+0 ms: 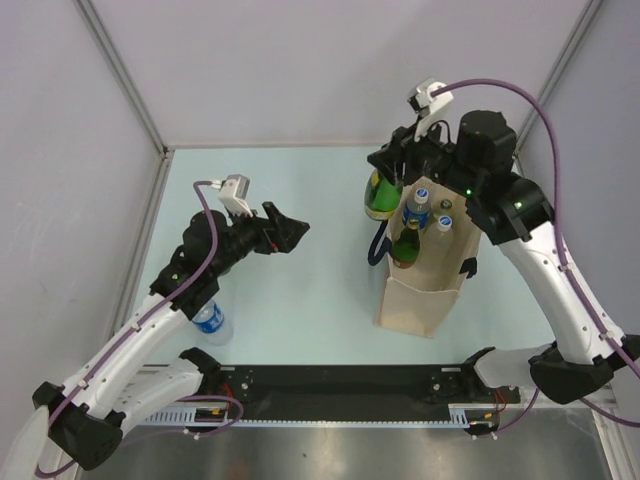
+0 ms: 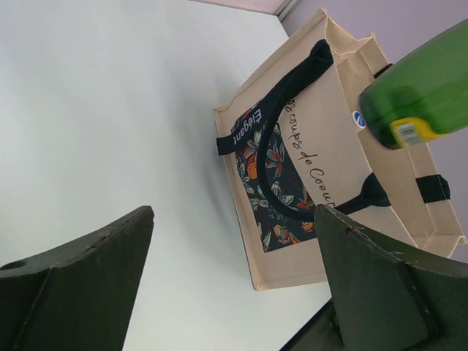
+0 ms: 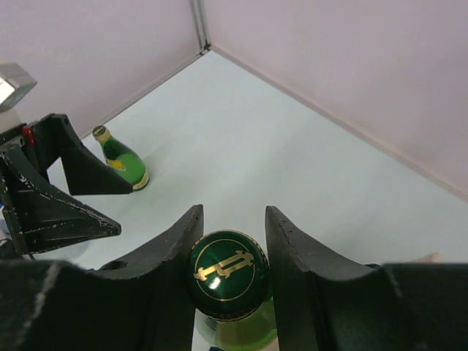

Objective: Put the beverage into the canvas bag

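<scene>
The right fingers are pinched narrow on the cap of a green bottle. They hold it up just beside the top rim of the canvas bag, on the side facing the other arm. Four other bottles stand inside the bag. The left fingers gape wide over the counter, gripping nothing, well apart from the bag.

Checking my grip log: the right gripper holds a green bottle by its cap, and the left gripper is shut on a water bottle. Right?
No: the left gripper is open and empty, as the left wrist view shows. The right gripper does hold the green bottle by its cap.
</scene>
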Robot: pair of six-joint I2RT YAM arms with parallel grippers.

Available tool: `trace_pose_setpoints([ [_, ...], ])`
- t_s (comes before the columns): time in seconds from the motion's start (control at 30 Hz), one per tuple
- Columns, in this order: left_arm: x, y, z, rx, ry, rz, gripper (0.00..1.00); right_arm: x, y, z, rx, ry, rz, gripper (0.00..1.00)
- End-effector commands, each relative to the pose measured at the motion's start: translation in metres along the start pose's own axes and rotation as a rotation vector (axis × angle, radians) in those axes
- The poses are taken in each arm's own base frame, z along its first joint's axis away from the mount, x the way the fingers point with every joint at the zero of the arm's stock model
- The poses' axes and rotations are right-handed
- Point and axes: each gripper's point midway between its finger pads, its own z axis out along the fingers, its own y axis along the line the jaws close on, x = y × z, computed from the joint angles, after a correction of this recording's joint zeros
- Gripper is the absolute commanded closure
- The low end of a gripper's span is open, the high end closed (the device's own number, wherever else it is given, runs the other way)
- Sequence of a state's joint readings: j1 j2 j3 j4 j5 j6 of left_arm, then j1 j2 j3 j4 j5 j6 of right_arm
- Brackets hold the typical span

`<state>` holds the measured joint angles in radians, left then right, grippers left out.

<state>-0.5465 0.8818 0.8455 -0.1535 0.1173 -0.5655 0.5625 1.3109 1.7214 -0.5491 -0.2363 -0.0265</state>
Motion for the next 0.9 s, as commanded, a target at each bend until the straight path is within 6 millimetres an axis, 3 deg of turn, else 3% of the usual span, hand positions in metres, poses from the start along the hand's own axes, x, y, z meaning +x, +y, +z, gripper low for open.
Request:
trace_pose_setpoints([
  [0.0, -0.012, -0.001, -0.002, 0.005, -0.054, 0.031, 0.03, -0.088, 0.006, -0.06, 0.023, -0.265, -0.084, 1.0],
  [0.2, -0.015, 0.007, -0.005, -0.042, -0.071, 0.031, 0.0, -0.073, -0.018, -0.084, 0.111, -0.243, -0.085, 1.0],
  [0.43, -0.02, 0.015, -0.01, -0.094, -0.086, 0.031, 0.0, -0.03, -0.054, -0.094, 0.22, -0.179, -0.055, 1.0],
  [0.67, -0.022, 0.018, -0.017, -0.116, -0.103, 0.03, 0.0, 0.028, -0.067, -0.082, 0.242, -0.103, -0.038, 1.0],
  [0.87, -0.021, 0.022, -0.025, -0.137, -0.11, 0.023, 0.0, 0.056, -0.068, -0.069, 0.22, -0.082, -0.011, 1.0],
])
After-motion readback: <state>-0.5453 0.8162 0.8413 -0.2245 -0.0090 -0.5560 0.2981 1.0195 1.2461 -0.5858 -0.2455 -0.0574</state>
